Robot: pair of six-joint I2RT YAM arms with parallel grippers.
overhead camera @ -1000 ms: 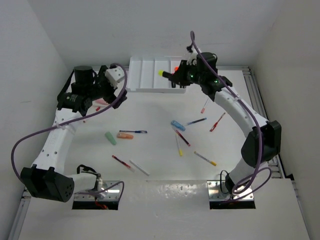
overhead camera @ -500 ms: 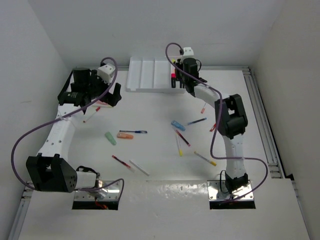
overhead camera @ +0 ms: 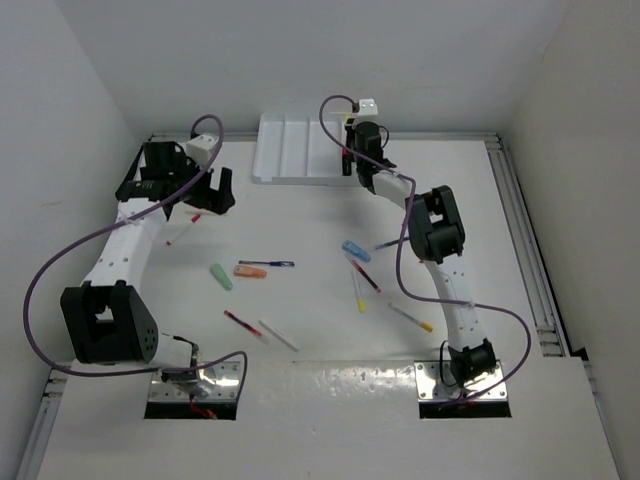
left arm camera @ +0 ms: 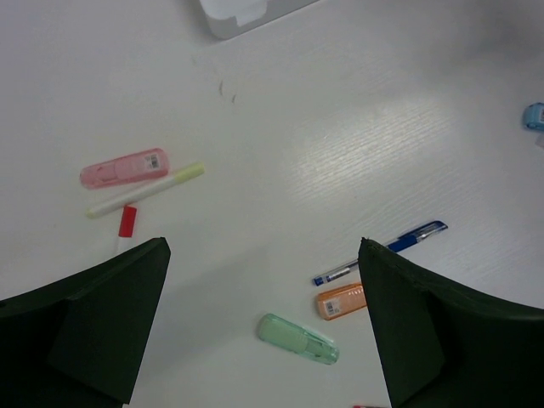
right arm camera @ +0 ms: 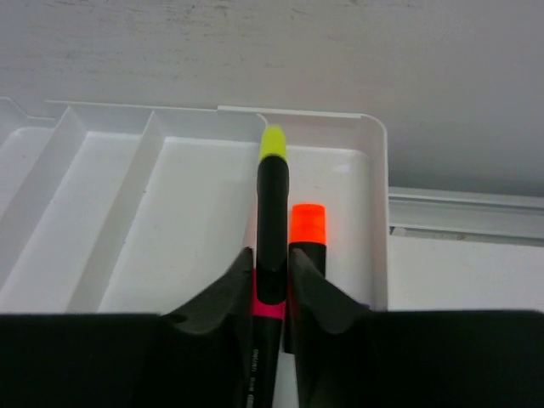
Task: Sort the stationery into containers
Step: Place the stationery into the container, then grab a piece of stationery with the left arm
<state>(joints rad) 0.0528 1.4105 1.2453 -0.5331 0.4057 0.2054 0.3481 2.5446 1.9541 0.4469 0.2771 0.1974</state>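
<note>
Yellow-tipped marker point(right arm camera: 272, 195): likely light, rigid, slick; best held mid-barrel. Right gripper point(right arm camera: 272, 272) jaws pinch it over white tray point(right arm camera: 195, 204); left gripper point(left arm camera: 263, 255) jaws wide apart, empty.

The top camera is looking down from high above the near edge of the worktop point(overhead camera: 320, 210), taking all of it in. The left wrist camera is facing down from mid height past the left gripper point(left arm camera: 262, 246), sharing the blue pen point(left arm camera: 380, 252) with the top view. The right wrist camera is sitting close, looking forward into the tray point(right arm camera: 323, 115), which is also showing from above.
</note>
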